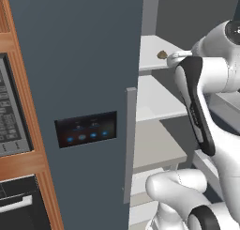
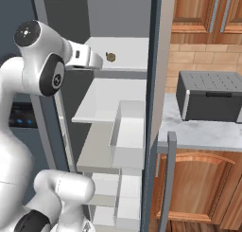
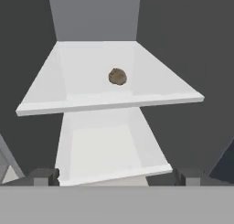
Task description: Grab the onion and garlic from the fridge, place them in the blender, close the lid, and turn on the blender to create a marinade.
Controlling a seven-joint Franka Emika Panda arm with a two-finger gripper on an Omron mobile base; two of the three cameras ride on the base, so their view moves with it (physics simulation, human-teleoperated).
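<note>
So my claw (image 3: 116,176) is wide open, holding nothing. The small brownish, lumpy round thing (image 3: 118,76), garlic I'd guess, sits straight ahead and a bit above, on the pale grey upper shelf (image 3: 55,90) in the dark slate-grey fridge (image 1: 75,60). No real long axis.

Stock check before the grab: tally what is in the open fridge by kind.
Small brownish round lump of food on the upper pale grey shelf: 1
Pale grey shelves seen in the hand view: 2, counting the lower one
Total: 3
</note>
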